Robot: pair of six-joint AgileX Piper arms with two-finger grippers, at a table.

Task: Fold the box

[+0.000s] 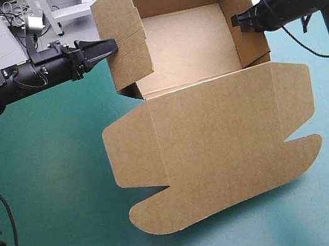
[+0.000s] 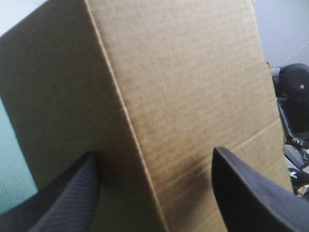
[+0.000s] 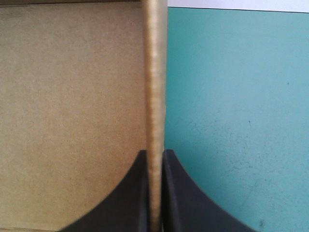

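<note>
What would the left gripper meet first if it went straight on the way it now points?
The raised left wall of the box, directly ahead of the left gripper; whether they already touch is unclear.

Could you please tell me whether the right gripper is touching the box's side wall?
Touching. The right wrist view shows the right gripper shut on the box, clamping both faces of its upright side wall with no gap.
</note>
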